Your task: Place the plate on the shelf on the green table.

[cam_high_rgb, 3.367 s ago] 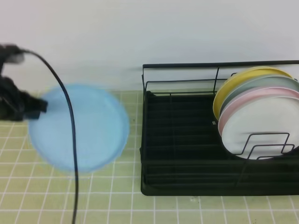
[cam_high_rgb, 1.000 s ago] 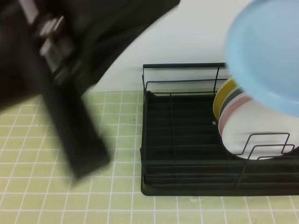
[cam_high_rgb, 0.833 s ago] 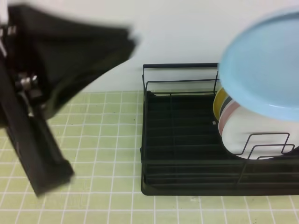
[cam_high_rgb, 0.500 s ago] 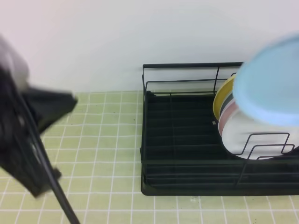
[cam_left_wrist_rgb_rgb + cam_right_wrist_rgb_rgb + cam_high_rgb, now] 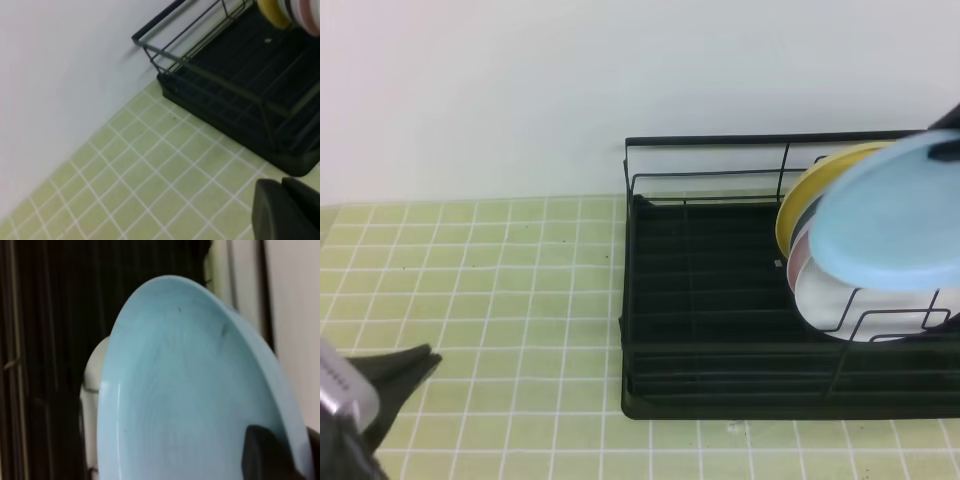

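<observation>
The light blue plate (image 5: 888,218) hangs tilted over the right end of the shelf (image 5: 710,300), in front of the plates standing there. My right gripper (image 5: 947,147) is shut on its upper right rim. In the right wrist view the plate (image 5: 190,390) fills the frame, and a dark finger (image 5: 267,456) presses on its lower rim. My left gripper (image 5: 392,373) sits low at the front left over the green table (image 5: 500,270), far from the shelf. Its fingers (image 5: 280,210) are shut together with nothing between them.
Yellow (image 5: 798,200), pink (image 5: 802,262) and white (image 5: 850,310) plates stand in the dividers at the shelf's right end. The shelf's left slots (image 5: 700,280) hold nothing. A white wall runs behind the shelf, whose left corner (image 5: 165,80) shows in the left wrist view.
The left arm has swung down and away to the front left corner, and its gripper has shut. The right gripper has lowered the blue plate toward the standing plates.
</observation>
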